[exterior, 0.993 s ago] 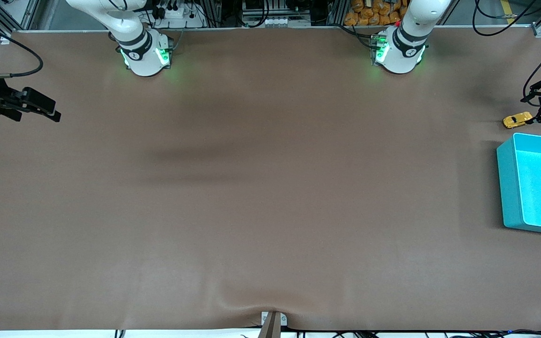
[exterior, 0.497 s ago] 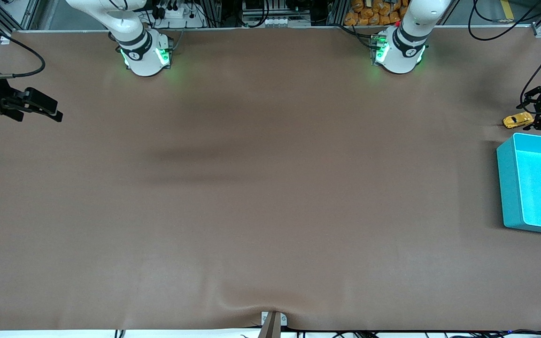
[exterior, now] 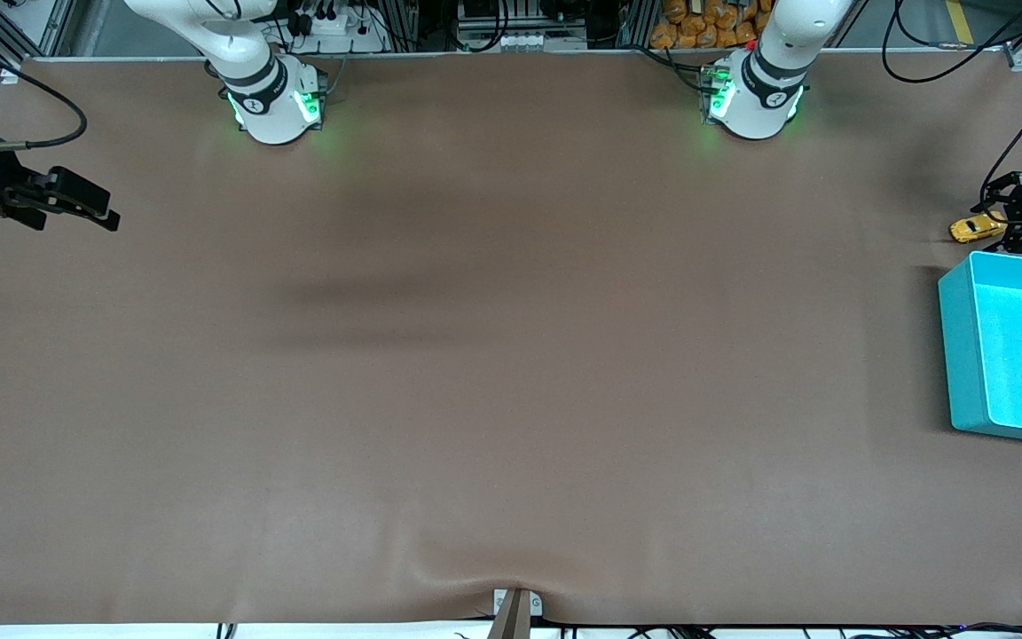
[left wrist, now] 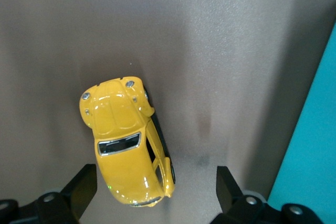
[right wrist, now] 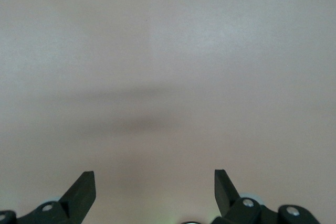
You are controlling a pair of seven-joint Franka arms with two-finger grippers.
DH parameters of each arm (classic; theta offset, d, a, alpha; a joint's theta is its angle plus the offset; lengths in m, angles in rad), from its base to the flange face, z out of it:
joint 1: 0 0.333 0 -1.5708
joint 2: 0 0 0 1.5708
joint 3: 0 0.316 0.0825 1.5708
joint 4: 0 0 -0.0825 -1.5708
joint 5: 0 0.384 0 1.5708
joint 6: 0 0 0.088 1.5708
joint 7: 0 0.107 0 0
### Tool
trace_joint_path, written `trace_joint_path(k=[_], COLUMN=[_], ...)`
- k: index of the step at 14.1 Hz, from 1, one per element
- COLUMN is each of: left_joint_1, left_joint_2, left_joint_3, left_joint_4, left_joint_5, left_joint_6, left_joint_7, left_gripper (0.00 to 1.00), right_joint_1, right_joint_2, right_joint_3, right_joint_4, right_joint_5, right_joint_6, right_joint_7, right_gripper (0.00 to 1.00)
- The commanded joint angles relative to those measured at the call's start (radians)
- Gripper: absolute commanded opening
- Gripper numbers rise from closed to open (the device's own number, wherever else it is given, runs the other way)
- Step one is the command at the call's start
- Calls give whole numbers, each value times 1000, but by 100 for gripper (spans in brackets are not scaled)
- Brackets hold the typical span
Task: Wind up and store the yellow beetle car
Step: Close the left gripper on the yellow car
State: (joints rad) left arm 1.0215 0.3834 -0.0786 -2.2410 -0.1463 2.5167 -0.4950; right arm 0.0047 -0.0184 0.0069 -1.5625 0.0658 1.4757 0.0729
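Our left hand hangs wide open and empty over one end of the yellow beetle car, which sits on the brown tabletop at the left arm's end, just farther from the front camera than the teal bin; our right hand waits open over its own end. In the left wrist view the car lies partly between the spread fingers, untouched, the bin's wall beside it. In the right wrist view the open fingers hold nothing above bare tabletop.
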Motion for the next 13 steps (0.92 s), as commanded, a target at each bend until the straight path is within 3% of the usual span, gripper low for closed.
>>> trace_joint_path(k=[1,2,3,13], left_joint_1=[6,6,6,5], left_joint_2=[12,14,14,-4], left_joint_3=[-7,-7,-7,-15], left_joint_4=[9,9,8,-3], left_joint_5=[-9,-7,-6,-4], left_joint_6=[11,11,11,1], left_joint_7=[0,4,12,16], left_gripper=[64,14,0,0], right_joint_1=[14,14,14,14], right_joint_2=[-8,-8,-8,-6], right_joint_3=[-15,-15,-15,-15], right_joint_4=[-8,-8,-8,-7], right_joint_5=[9,9,8,9], right_joint_6=[5,5,5,9], right_joint_7=[-8,-7,-8,-7], right_gripper=[100,100,100,100])
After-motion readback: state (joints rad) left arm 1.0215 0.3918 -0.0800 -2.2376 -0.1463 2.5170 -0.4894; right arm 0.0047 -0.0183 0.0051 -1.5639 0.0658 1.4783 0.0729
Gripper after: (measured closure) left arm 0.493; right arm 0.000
